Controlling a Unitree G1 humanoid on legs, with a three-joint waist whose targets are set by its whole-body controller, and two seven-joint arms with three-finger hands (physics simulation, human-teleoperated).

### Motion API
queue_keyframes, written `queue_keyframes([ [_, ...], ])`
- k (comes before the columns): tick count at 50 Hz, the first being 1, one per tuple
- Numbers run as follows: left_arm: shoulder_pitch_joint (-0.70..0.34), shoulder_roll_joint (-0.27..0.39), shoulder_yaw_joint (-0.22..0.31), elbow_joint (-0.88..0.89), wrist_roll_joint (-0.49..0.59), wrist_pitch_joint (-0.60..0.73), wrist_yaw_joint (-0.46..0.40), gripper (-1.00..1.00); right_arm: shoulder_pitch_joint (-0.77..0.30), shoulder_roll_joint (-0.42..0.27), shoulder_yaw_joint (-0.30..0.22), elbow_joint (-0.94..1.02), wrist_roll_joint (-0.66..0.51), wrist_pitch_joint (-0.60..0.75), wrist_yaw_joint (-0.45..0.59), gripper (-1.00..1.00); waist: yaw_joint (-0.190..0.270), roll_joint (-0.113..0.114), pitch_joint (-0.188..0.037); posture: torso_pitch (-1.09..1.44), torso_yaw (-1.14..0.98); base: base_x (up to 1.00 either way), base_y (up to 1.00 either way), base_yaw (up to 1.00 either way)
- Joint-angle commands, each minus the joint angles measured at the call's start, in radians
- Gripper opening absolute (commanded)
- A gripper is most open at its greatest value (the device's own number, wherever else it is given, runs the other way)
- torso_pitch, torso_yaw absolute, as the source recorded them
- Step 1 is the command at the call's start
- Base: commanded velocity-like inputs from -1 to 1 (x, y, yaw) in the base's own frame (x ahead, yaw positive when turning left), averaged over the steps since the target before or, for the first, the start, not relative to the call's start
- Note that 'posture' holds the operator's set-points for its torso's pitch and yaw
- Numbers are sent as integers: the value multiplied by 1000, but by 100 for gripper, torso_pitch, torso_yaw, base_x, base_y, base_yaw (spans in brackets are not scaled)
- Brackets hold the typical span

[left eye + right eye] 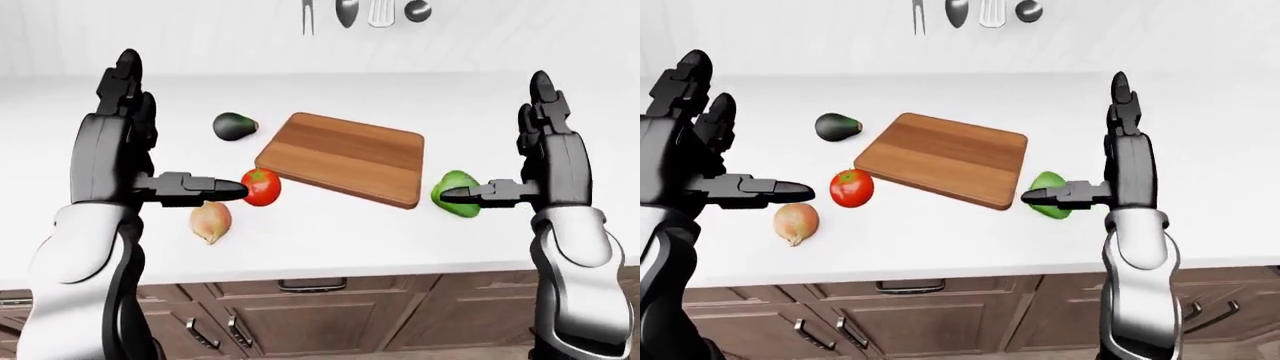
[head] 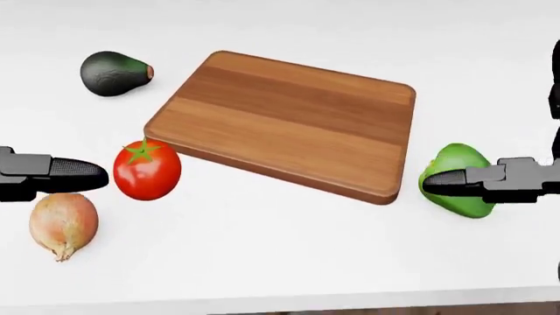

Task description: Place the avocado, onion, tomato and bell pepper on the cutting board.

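Observation:
An empty wooden cutting board (image 2: 284, 121) lies on the white counter. A dark avocado (image 2: 113, 73) rests at its upper left. A red tomato (image 2: 147, 169) sits by the board's lower left corner, with a tan onion (image 2: 63, 224) below and left of it. A green bell pepper (image 2: 457, 180) lies just right of the board. My left hand (image 1: 150, 154) is open, fingers up, thumb pointing at the tomato. My right hand (image 1: 520, 161) is open too, its thumb reaching across the pepper without holding it.
The white counter (image 1: 330, 240) ends at an edge above brown drawers with dark handles (image 1: 312, 285). Utensils (image 1: 362, 13) hang on the wall at the top of the left-eye view.

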Motion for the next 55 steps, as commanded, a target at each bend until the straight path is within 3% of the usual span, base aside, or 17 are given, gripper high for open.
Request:
queue_keyframes([
  [1, -20, 8, 8, -18, 8, -32, 6, 100, -17, 1, -13, -26, -40, -59, 12, 100, 0, -1, -18, 0, 0, 0, 0, 0],
  [26, 6, 1, 12, -18, 16, -53, -3, 100, 30, 36, 2, 109, -185, -192, 24, 100, 4, 0, -33, 0, 0, 0, 0, 0],
  [45, 3, 4, 20, -20, 11, -45, -3, 100, 38, 30, -13, 179, -180, -218, 4, 100, 5, 0, -38, 0, 0, 0, 0, 0],
  [46, 2, 4, 20, -22, 10, -43, -2, 100, 37, 31, -15, 178, -175, -214, 5, 97, 5, 0, -38, 0, 0, 0, 0, 0],
  [47, 2, 6, 20, -22, 10, -43, -2, 100, 38, 30, -13, 179, -175, -215, 6, 78, 5, 0, -38, 0, 0, 0, 0, 0],
  [55, 0, 7, 22, -18, 8, -46, 3, 100, 49, 32, -15, 179, -171, -218, 9, 63, 4, 0, -35, 0, 0, 0, 0, 0],
])
